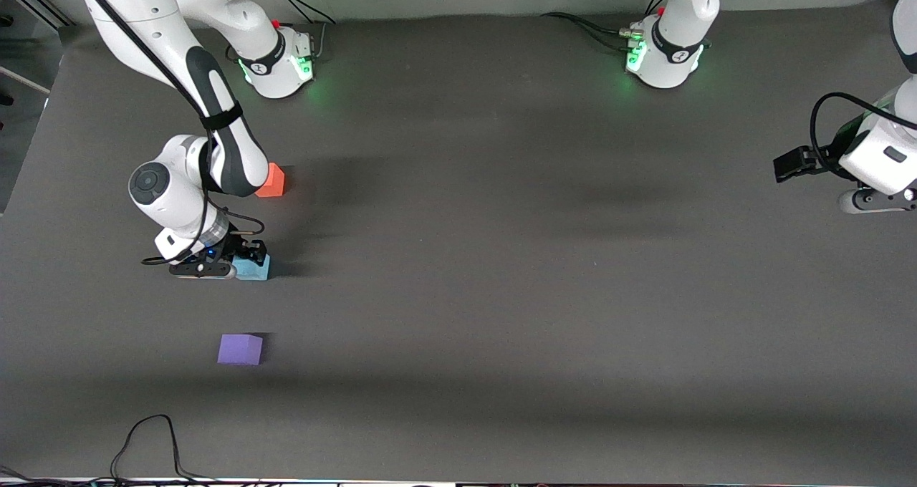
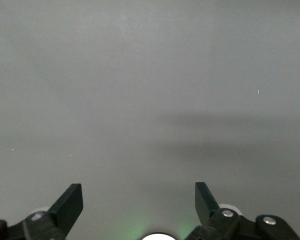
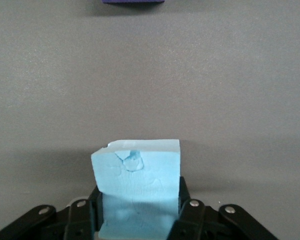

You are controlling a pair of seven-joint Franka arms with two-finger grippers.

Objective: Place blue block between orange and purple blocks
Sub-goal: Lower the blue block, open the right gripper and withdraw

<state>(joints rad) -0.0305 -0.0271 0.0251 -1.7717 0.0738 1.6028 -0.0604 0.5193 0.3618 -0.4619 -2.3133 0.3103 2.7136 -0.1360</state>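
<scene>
Blue block (image 1: pixel 254 266) down low at the right arm's end of the table, between the black fingers of the right gripper (image 1: pixel 240 259). Seems to rest on or just above the grey table (image 1: pixel 501 293); cannot tell which. Seen close in the right wrist view as a pale foam cube (image 3: pixel 137 187), dented on its face, jaws close against both its sides.

Sits between its two partners along the near-far line: orange block (image 1: pixel 271 181) farther from the front camera, partly hidden by the arm; purple block (image 1: pixel 240 349) nearer to it, also just visible as a dark sliver in the right wrist view (image 3: pixel 132 1). All three well apart from one another, roughly in a row.

Judged progress: carrying done, position about right, release and withdrawal left. The jaws are starting to let go.

Toward the left arm's end of the table: left gripper (image 1: pixel 788 165) waiting, up in the air over bare table. Jaws spread wide in the left wrist view (image 2: pixel 138 205), holding nothing.
</scene>
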